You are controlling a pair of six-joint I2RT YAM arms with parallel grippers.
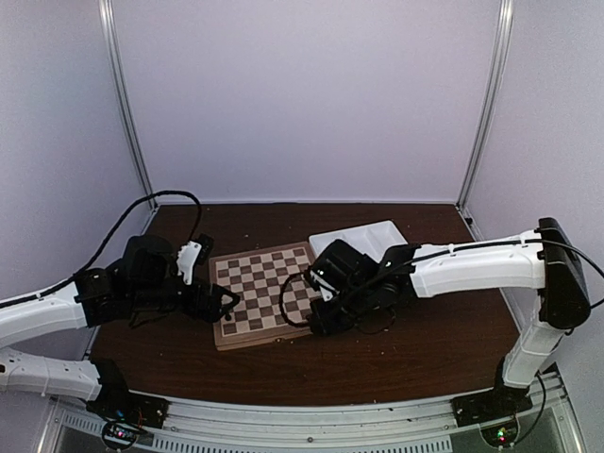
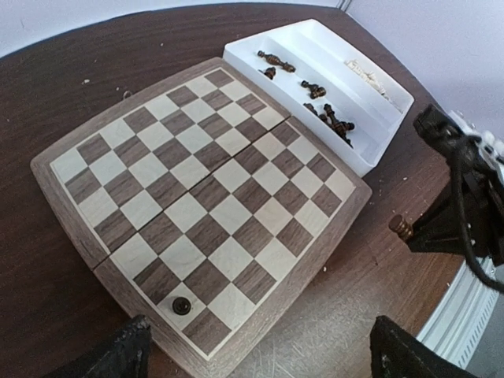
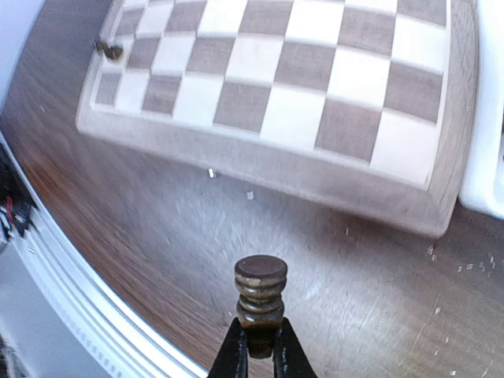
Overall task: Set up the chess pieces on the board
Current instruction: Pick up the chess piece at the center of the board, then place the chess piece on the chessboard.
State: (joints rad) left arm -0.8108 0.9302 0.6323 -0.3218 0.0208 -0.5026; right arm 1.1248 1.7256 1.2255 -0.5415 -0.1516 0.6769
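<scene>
Dark chess piece (image 3: pixel 261 293) sits pinched in right end effector (image 3: pixel 261 344); left end effector (image 2: pixel 264 354) gapes wide.

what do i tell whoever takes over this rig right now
Right gripper: shut on one dark chess piece, held over the table beside the board.
Left gripper: open, empty, at the board's other side.
Done: one dark piece stands on an edge-row square.
Left: place the held piece, then the other dark pieces lying in the white tray.
</scene>
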